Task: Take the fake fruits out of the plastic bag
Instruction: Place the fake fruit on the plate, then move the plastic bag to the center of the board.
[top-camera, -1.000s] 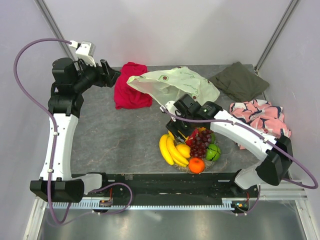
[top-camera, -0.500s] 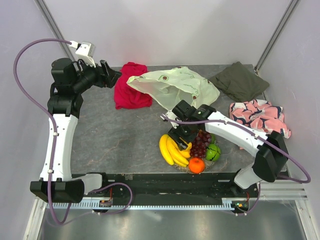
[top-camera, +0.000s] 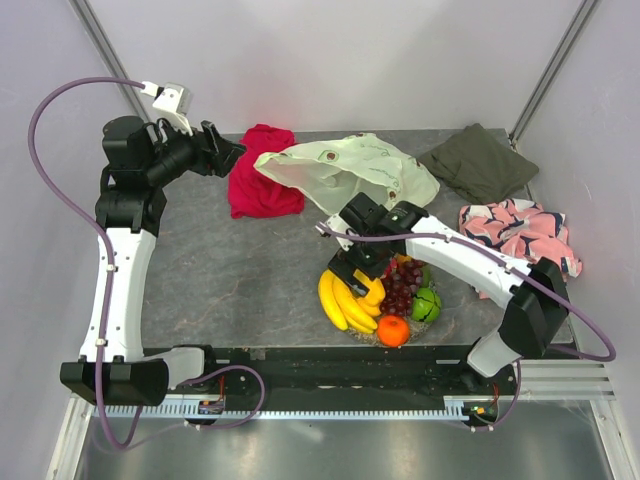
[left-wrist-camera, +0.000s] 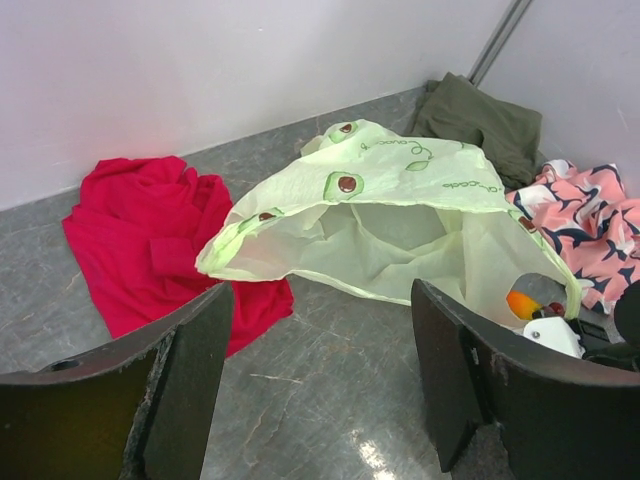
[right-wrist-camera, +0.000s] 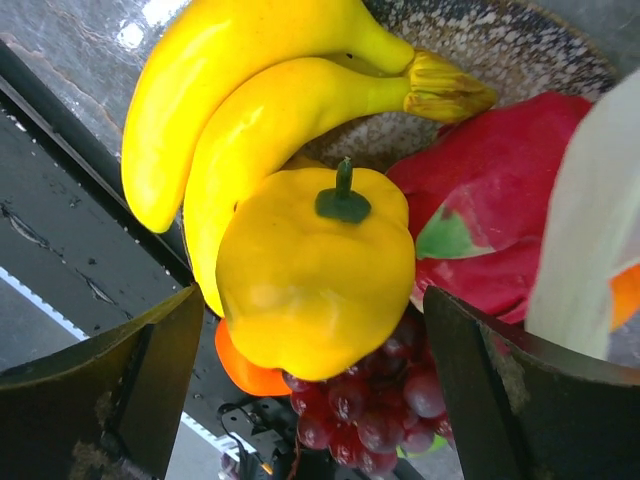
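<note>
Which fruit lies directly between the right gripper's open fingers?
The yellow fruit with the green stem: it sits centred between the open fingers of the right gripper, while the bananas, dragon fruit and grapes lie around it.

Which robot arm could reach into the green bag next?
Left, probably: the open left gripper faces the mouth of the plastic bag; the right gripper hangs open over the fake fruits.
</note>
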